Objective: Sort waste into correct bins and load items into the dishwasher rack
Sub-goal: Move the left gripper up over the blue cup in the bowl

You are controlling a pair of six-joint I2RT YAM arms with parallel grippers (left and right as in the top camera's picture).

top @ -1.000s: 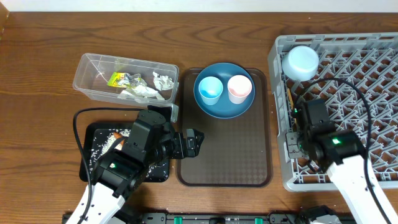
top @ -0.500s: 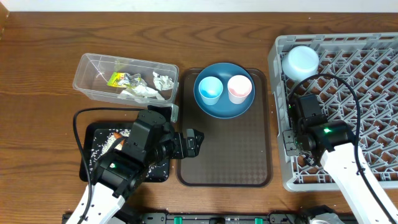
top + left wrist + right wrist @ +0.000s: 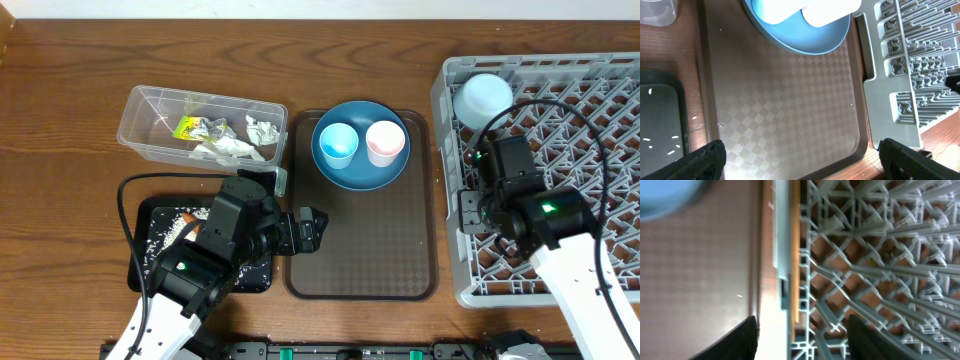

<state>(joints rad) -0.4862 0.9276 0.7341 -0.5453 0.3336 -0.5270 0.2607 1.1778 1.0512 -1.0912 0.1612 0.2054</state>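
**Overhead: right arm shifted along the rack edge**

Since 0.5 s ago the right gripper [image 3: 468, 212] has moved rearward along the left wall of the large grey lattice dishwasher rack [image 3: 560, 63]. The left gripper [image 3: 310, 230] is unchanged over the brown serving tray [image 3: 360, 250]. Both sets of fingers are spread, holding nothing. The wooden chopsticks [image 3: 795, 255] lie just inside that wall. The tray's near half is bare; behind it the dark-blue round plate [image 3: 360, 176] carries the small light-blue cup [image 3: 337, 145] and small pink cup [image 3: 385, 142]. The pale white-blue bowl [image 3: 483, 98] sits in the rack's rear-left corner

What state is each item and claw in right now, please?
Left claw: open, empty.
Right claw: open, empty.
Clear tub: holds crumpled waste.
Black tray: strewn with rice.
Blue plate: on brown tray.
Light-blue cup: upright on plate.
Pink cup: upright on plate.
Bowl: in rack corner.
Chopsticks: inside rack.
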